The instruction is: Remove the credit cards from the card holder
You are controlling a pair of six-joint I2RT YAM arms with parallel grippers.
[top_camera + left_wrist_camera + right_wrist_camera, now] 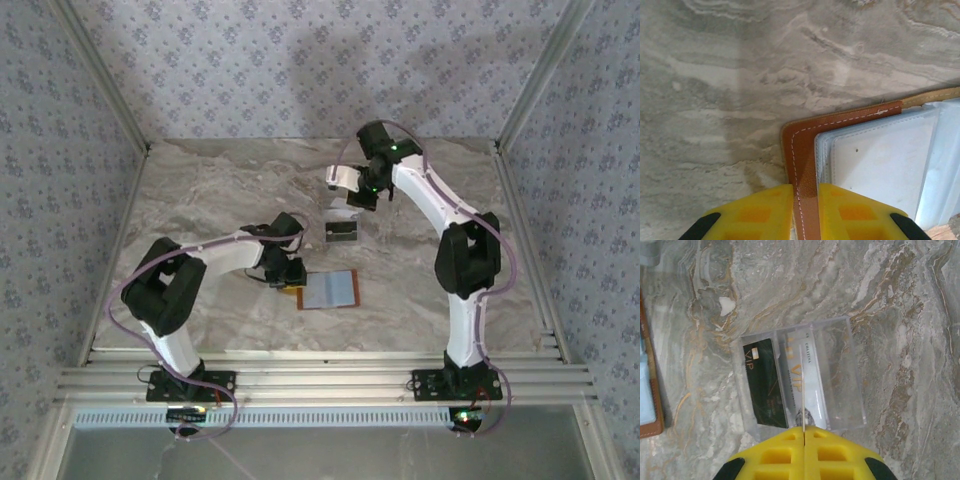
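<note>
Left wrist: left gripper (805, 192) low, part open at card holder's leather edge; right wrist: right gripper (804, 432) points down, clamped on silver card (807, 385) over clear tray (845, 375).

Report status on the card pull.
Copy: left fingers part open at card holder edge; right fingers shut over clear tray. In tray: dark card, pale card. Nothing in the way.
</note>
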